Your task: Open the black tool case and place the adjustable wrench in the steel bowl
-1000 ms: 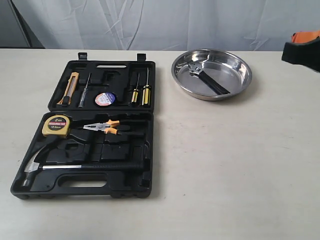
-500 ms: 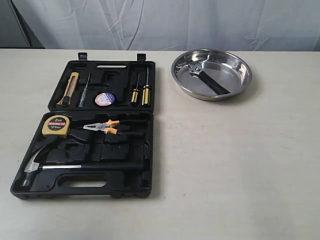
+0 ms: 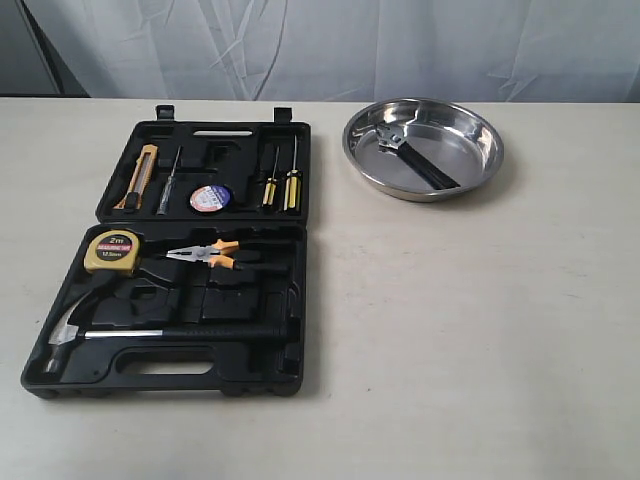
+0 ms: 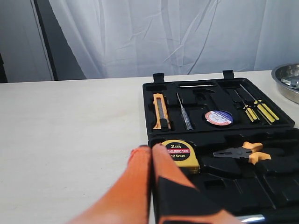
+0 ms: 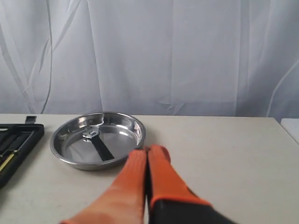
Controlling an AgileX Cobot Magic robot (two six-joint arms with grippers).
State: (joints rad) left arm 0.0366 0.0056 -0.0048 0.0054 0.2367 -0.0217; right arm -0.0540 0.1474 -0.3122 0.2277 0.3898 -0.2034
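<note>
Since a second ago my right arm has slipped out of the exterior view's far corner. Its pincer (image 5: 147, 155) is now pressed closed on nothing above the bench (image 3: 450, 330), and the left pincer (image 4: 150, 152) is equally closed and empty well away from the tape measure (image 4: 180, 154). The black tool case (image 3: 297, 300) lies open and the adjustable wrench (image 3: 420, 162) rests inside the steel bowl (image 3: 472, 150) (head near the rim, handle across the flat bottom), so I judge the job finished.
</note>
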